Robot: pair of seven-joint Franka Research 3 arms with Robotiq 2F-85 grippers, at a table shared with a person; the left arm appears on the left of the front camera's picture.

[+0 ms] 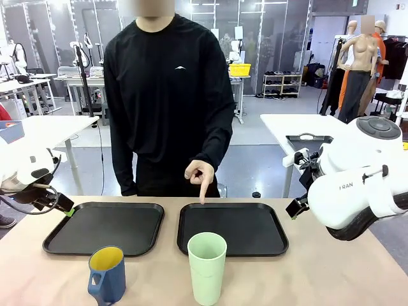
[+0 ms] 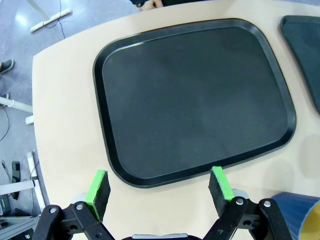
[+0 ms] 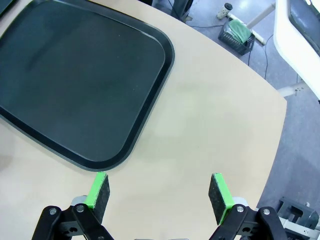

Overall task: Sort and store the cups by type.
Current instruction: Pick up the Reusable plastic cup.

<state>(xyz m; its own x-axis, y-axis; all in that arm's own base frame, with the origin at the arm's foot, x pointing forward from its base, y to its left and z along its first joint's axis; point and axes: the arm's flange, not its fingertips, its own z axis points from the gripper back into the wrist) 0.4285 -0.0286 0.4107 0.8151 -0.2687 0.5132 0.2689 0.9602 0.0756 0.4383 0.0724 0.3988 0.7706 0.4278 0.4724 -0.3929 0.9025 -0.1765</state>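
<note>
On beige tabletop [image 1: 331,274]: two black trays, left tray [image 1: 105,227] and right tray [image 1: 255,226], side by side, narrowly apart. Beyond, white table [image 1: 306,124], yellow crate [image 1: 240,69].

A robotics lab in an open workshop hall is indicated. Beyond the left claw [image 2: 159,175], past the edge of the tan tabletop [image 2: 65,100], a glossy grey floor [image 2: 20,30] is seen, crossed by loose cables [image 2: 6,120] and white table feet [image 2: 47,21]. Beyond the right claw [image 3: 159,177], a dark basket [image 3: 239,34] holding green cloth is set on the same floor. Far ahead of both claws, white worktables [image 1: 305,124], a yellow crate [image 1: 240,69], a low rack [image 1: 282,85] of dark items and glass partitions [image 1: 268,25] are ranged across a wide room.
</note>
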